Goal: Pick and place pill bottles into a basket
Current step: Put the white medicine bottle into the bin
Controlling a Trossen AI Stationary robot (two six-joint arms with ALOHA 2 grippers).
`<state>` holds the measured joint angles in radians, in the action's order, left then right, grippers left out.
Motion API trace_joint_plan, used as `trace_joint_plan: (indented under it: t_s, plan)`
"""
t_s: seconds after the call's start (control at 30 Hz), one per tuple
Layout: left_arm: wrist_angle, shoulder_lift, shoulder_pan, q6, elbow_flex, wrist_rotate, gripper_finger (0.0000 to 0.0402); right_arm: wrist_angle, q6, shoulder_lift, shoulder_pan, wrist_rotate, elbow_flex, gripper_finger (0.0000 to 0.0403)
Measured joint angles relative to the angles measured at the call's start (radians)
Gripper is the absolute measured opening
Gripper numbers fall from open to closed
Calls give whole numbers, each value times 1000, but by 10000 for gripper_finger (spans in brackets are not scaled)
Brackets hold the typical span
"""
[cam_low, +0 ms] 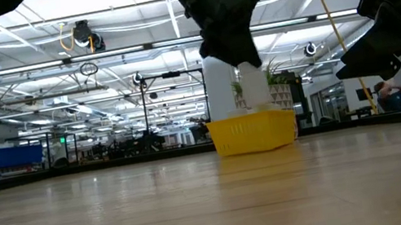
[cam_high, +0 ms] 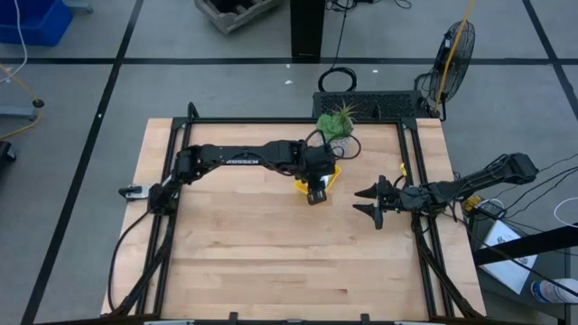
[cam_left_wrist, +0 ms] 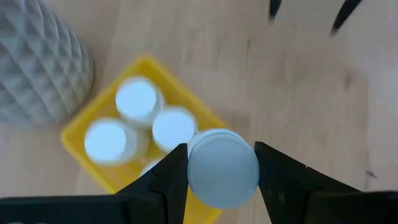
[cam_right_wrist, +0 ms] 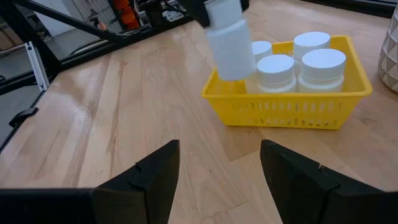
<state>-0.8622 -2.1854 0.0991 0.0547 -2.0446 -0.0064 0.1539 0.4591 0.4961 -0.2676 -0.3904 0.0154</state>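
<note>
The yellow basket (cam_right_wrist: 286, 106) stands on the table near its far edge, beside the plant pot, and holds several white pill bottles (cam_right_wrist: 322, 65) upright. My left gripper (cam_high: 316, 194) is above the basket's end and shut on one more white pill bottle (cam_right_wrist: 230, 40). In the left wrist view the basket (cam_left_wrist: 81, 134) lies under this bottle (cam_left_wrist: 222, 167). My right gripper (cam_high: 359, 200) is open and empty, to the right of the basket, pointing at it; its fingers show in its own wrist view (cam_right_wrist: 217, 180). My left gripper pinches the pill bottle at its cap end (cam_left_wrist: 194, 168) between its two fingers (cam_left_wrist: 168, 180), one on each side. The fingers come from above, pointing down. The bottle hangs below them, nearly upright and slightly tilted, lifted clear above the basket's end (cam_right_wrist: 217, 90).
A pale ribbed pot (cam_left_wrist: 37, 68) with a spiky green plant (cam_high: 339, 126) stands right behind the basket. Black rails (cam_high: 411, 162) run along the table's sides. Bare wood (cam_high: 253, 253) lies toward the near edge.
</note>
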Motion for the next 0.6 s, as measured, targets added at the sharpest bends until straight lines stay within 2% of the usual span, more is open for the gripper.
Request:
trace_joint_plan:
  t_s: [0.6]
  plan:
    - [-21,-33,0,4,24,-46,166,-1,0,0,0,0,0,215]
